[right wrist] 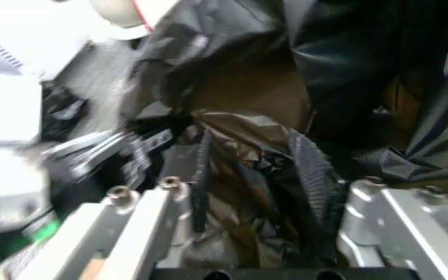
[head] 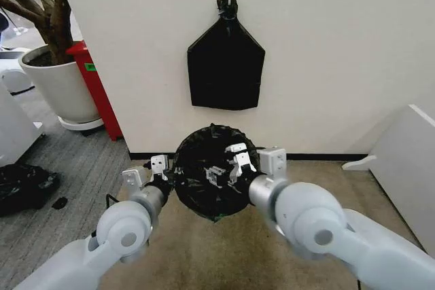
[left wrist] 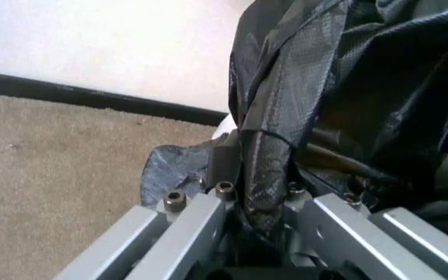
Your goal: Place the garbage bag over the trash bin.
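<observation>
hands on the garbage bag (head: 211,181) at frame centre: left hand (head: 168,176) clamped on plastic, right hand still closing on it.

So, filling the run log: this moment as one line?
stage: bagging | garbage bag: draped on trash bin | left hand: shut on bag | right hand: closing on bag

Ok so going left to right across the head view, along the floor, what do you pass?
Lumpy dark bag on the grey floor → left end effector → thin black plastic garbage bag → right end effector → white slanted panel at the edge.
</observation>
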